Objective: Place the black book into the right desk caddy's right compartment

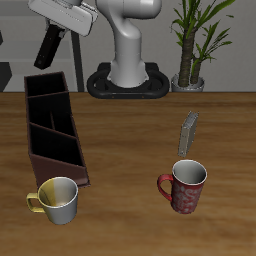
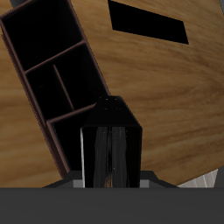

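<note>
— One step in hand, by the look of it: carrying over and lowering. Starting with the desk (image 1: pixel 130 140)?

— Nothing to touch there. Only the right desk caddy (image 1: pixel 60 170), lying lengthways from near the front edge toward the back.

— And the target?

— The right compartment (image 1: pixel 45 87), judged to be the short squarish section at the far end, next to the middle section (image 1: pixel 50 112).

— Whereabouts of the black book (image 1: pixel 48 48)?

— In the air, above and just behind that far end, clear of the rim. Clamped in the tool (image 1: pixel 56 34), closed firmly on the upper part, as seen from the wrist too (image 2: pixel 109 144).

— Heading?

— Long axis steeply slanted rather than plumb, free end down and angled toward the caddy, upper end gripped.

— So, doing it well?

— Probably: centre over the squarish section first, straighten toward vertical, and turn the thin edge to run along the opening. Then lower slowly, keeping off the divider. Release only once seated, never from height. Otherwise a likely catch on the rim or a slip into the middle section.
</note>
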Tool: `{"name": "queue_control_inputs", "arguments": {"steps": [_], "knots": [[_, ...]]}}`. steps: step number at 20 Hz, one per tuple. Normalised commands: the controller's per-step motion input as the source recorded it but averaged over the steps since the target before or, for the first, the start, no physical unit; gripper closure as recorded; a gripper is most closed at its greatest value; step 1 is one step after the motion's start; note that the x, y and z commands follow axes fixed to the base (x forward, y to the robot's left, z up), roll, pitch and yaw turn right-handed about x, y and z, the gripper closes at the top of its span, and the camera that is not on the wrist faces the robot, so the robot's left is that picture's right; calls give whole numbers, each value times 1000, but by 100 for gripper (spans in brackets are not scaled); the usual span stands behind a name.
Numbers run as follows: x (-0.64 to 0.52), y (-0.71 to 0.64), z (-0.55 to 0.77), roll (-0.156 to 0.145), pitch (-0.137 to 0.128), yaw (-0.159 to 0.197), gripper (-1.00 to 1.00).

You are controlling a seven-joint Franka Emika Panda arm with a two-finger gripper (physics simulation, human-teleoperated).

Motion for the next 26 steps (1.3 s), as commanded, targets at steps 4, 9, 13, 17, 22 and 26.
{"name": "queue_control_inputs", "arguments": {"steps": [4, 9, 13, 17, 22, 26], "knots": [[44, -82, -104, -16, 13, -10, 100], [55, 27, -170, 1, 23, -10, 100], [68, -15, -212, -9, 34, -17, 100], [32, -32, -183, -5, 25, -9, 100], [-6, -43, -95, -13, 25, -35, 100], [-174, 127, -64, 24, -10, 11, 100]]}}
